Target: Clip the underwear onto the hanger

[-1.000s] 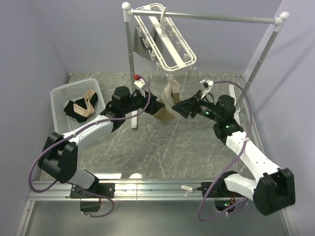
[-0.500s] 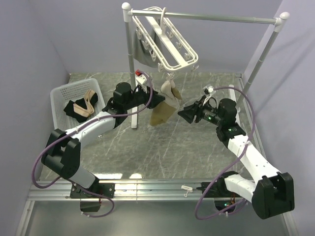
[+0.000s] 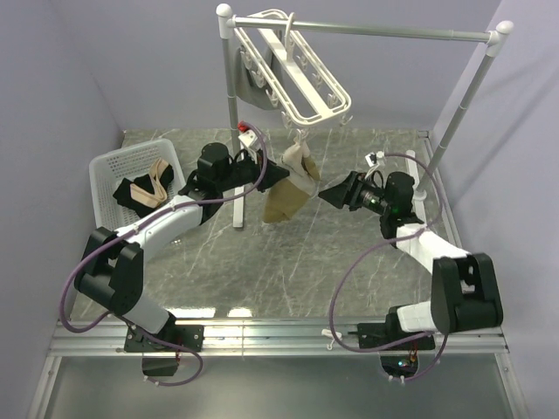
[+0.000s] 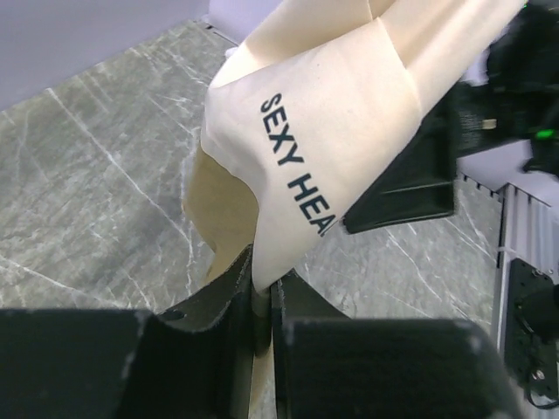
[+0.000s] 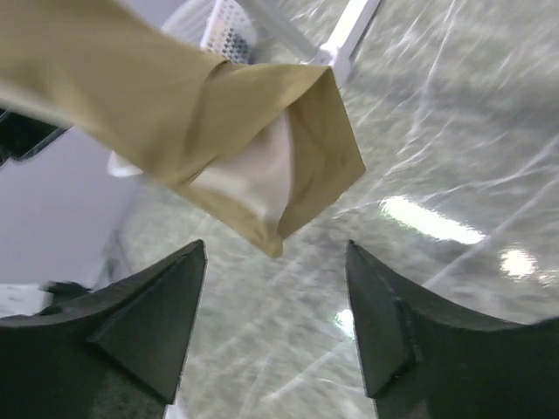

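The underwear (image 3: 291, 185) hangs mid-frame, its top seemingly caught in one clip (image 3: 301, 135) of the hanger (image 3: 297, 70). The left gripper (image 4: 265, 281) has its jaws pinched on the fabric's edge. The right gripper (image 5: 275, 271) has its jaws wide apart and empty, just short of the cloth. The held edge is best lifted taut to a neighbouring clip. The stand's post (image 3: 230, 113) and a grey garment (image 3: 251, 85) crowd the upper left.

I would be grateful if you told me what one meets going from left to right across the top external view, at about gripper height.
White basket → left gripper → underwear → right gripper → right post of the rail stand.
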`<action>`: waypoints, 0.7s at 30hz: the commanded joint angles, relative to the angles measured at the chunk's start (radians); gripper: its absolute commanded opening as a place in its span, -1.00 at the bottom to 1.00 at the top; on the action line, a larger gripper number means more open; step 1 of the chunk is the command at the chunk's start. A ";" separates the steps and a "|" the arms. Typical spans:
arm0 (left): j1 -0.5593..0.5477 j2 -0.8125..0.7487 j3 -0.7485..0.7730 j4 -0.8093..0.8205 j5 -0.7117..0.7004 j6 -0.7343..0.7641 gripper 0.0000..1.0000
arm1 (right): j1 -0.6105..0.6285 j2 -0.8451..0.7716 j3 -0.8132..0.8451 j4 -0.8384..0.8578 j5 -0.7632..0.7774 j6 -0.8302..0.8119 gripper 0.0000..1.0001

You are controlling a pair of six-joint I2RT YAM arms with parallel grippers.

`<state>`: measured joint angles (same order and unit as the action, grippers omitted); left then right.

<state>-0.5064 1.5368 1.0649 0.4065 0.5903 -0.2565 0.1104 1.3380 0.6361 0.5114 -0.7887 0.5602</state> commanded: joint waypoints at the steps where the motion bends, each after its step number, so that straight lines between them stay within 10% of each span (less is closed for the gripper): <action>1: 0.006 -0.018 0.029 0.051 0.080 -0.033 -0.70 | -0.002 0.073 0.025 0.228 -0.066 0.231 0.50; 16: 0.006 -0.040 0.024 0.031 0.115 -0.046 -0.70 | 0.035 0.300 0.089 0.521 -0.124 0.538 0.55; 21: 0.008 -0.040 0.033 0.017 0.117 -0.036 -0.70 | 0.049 0.328 0.088 0.593 -0.139 0.599 0.19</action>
<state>-0.5022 1.5360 1.0649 0.4026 0.6842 -0.2920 0.1459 1.6653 0.6888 0.9676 -0.9070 1.0950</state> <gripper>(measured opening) 0.153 0.615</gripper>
